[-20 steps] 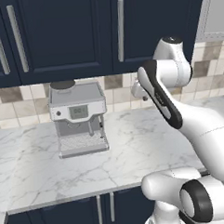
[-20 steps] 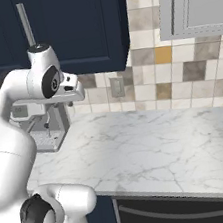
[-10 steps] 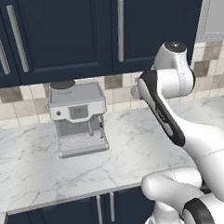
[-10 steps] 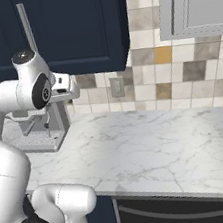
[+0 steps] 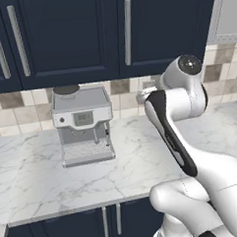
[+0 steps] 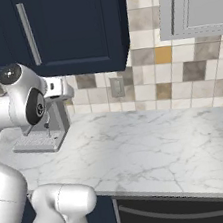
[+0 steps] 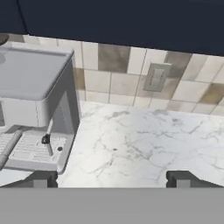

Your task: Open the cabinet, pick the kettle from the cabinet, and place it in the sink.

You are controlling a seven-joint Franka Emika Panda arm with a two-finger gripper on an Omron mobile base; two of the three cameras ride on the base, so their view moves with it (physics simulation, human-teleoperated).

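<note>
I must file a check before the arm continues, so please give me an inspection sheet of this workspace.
Surface: white marble counter, bare on the right of the coffee machine.
Job's things: navy cabinet with the long silver handle, door closed; kettle and sink: nothing seen.
Clutter: silver coffee machine on the counter against the tiled wall.
End effector: open, holding nothing, above the counter beside the coffee machine.
Cables: nothing seen.
Surroundings: tiled wall with an outlet, pale grey cabinet to the right, dark drawer front below the counter.
</note>
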